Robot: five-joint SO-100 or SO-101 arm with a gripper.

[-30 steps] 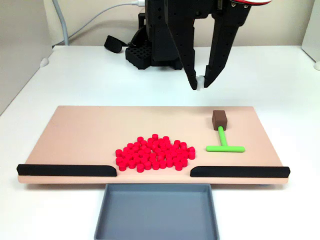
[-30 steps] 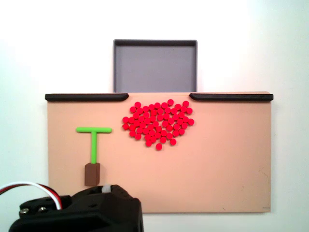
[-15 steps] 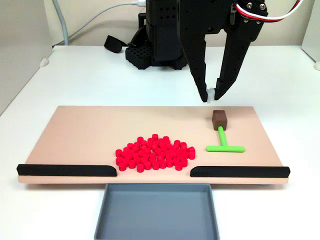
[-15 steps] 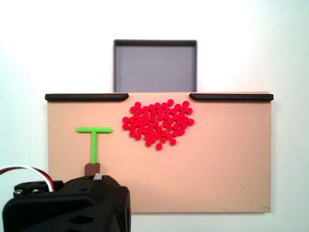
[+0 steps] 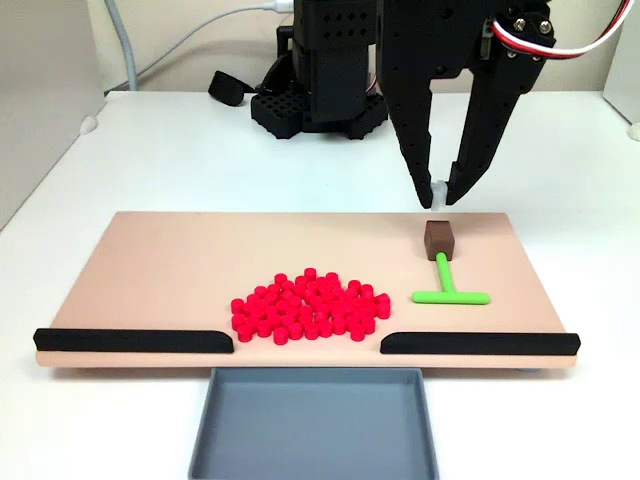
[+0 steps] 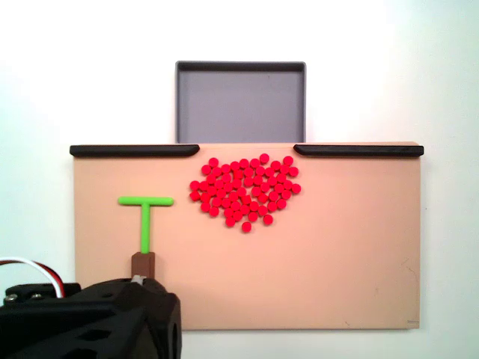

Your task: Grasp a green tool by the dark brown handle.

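The green tool [image 5: 447,290] [image 6: 145,217] lies flat on the tan board [image 5: 180,260] [image 6: 344,254], crossbar toward the black strips. Its dark brown handle [image 5: 439,238] [image 6: 143,262] caps the stem's end nearest the arm. My gripper [image 5: 438,196] hangs just above and behind the handle, its black fingers [image 5: 416,150] slightly apart with white tips close together and nothing between them. In the top-down fixed view the arm's black body [image 6: 90,321] covers part of the handle, but a white fingertip still shows.
A pile of red cylinders [image 5: 310,305] [image 6: 244,191] sits mid-board. Two long black strips [image 5: 135,340] [image 5: 480,343] line the board's edge, with a grey tray [image 5: 312,425] [image 6: 241,101] beyond the gap. The arm's base [image 5: 320,100] stands behind the board.
The gripper has moved to the right and down in the front fixed view, ending over the brown handle. In the top-down view the arm's body slid left and covers more of the handle.
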